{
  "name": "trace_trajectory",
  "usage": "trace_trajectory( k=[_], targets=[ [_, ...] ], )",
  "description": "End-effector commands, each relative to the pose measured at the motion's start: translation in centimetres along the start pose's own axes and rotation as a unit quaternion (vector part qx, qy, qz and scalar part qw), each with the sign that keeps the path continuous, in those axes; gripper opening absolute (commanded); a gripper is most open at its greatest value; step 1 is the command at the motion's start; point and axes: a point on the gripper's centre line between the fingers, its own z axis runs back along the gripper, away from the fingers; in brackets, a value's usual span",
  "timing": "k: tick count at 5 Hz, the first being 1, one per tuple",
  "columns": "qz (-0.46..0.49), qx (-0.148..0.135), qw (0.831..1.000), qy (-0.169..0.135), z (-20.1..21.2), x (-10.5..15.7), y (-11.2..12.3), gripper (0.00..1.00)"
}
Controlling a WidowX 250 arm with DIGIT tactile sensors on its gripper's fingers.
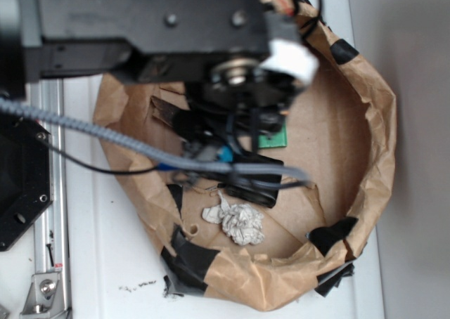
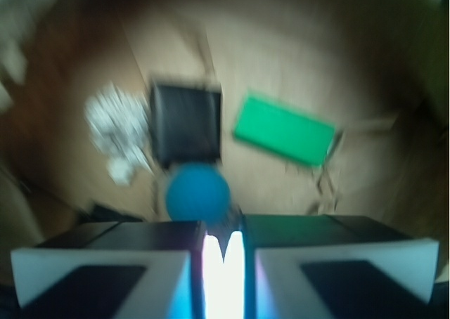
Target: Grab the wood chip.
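Paper walls point(image 1: 380, 122) ring the work area: a crumpled brown rim, patched with black tape point(image 1: 188, 256) at the near left and right corners, standing up around a flat brown floor point(image 1: 330, 157). The rim sits on a white table point(image 1: 105, 263), with a metal rail point(image 1: 49, 213) along the left. Most free floor lies on the right half of the pen, between the arm and the right wall; the left half is crowded.

The arm point(image 1: 155, 17) hangs over the upper left of the pen and hides much of what is under it. Its cables point(image 1: 91, 129) cross the left wall. The chip point(image 1: 165, 112), a dark jagged sliver, lies on the floor near the upper left wall, partly under the arm. A green block point(image 1: 274, 140) peeks out just right of the arm's lower end. A white crumpled wad point(image 1: 235, 220) lies toward the near wall, well apart from the chip.

The wrist view is blurred. It shows the block point(image 2: 285, 131) lying flat at a slant, a black square object point(image 2: 186, 124) to its left, a blue ball point(image 2: 197, 192) touching that square's near edge, and the wad point(image 2: 116, 126) further left. The chip is not made out there.

The gripper point(image 2: 223, 252) has its fingers almost together, only a thin bright gap between them, and nothing held.

No writing or brand can be read in either view.
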Motion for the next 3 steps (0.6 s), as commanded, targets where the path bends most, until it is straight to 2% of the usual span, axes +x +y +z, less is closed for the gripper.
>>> trace_trajectory(
  k=[1, 2, 3],
  targets=[
    [-0.026, -0.014, 1.0, -0.011, 1.7, 0.8, 0.9, 1.0],
    [-0.029, -0.077, 0.996, -0.036, -0.9, -1.3, 1.9, 1.0],
    [-0.035, -0.006, 0.999, -0.009, -3.6, -3.4, 3.4, 1.0]
  ],
)
